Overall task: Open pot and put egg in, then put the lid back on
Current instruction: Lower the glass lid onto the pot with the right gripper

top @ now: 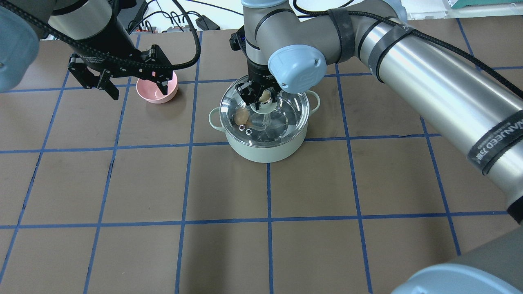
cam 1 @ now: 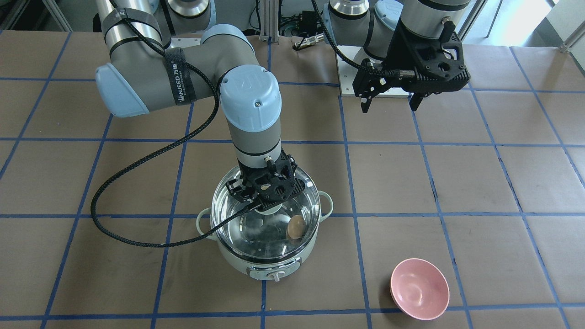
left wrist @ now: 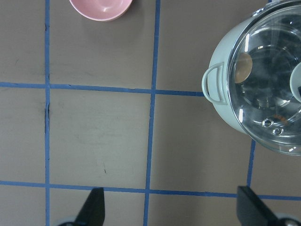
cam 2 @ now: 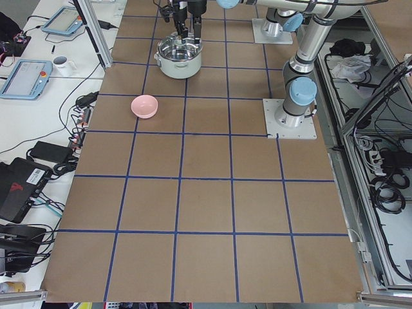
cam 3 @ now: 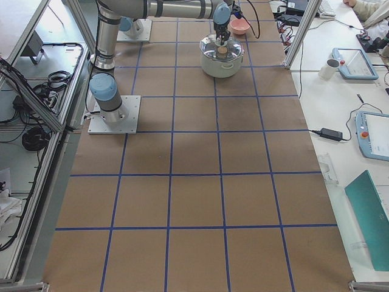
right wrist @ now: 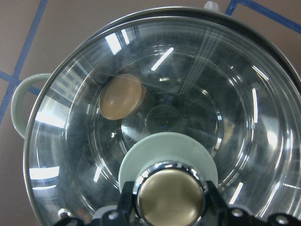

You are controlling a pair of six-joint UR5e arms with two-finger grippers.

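Strap [cam 1: 180, 75] on arm [cam 1: 208, 64] above lid [cam 1: 256, 230] reads WANJEED.

A robotics lab: two industrial arms, the left arm [cam 2: 299, 95] and the right arm [cam 3: 104, 90], stand bolted on steel plates [cam 2: 309, 132] to a big table [cam 2: 206, 257] covered in brown paper and ruled into squares with blue tape [cam 2: 181, 179]. Aluminium posts [cam 2: 91, 31] rise at its edge. A white side bench [cam 2: 26, 122] carries teach pendants [cam 2: 26, 77], a mug [cam 2: 62, 62] and power bricks [cam 2: 42, 151], and cable bundles [cam 2: 386, 187] lie along the other side
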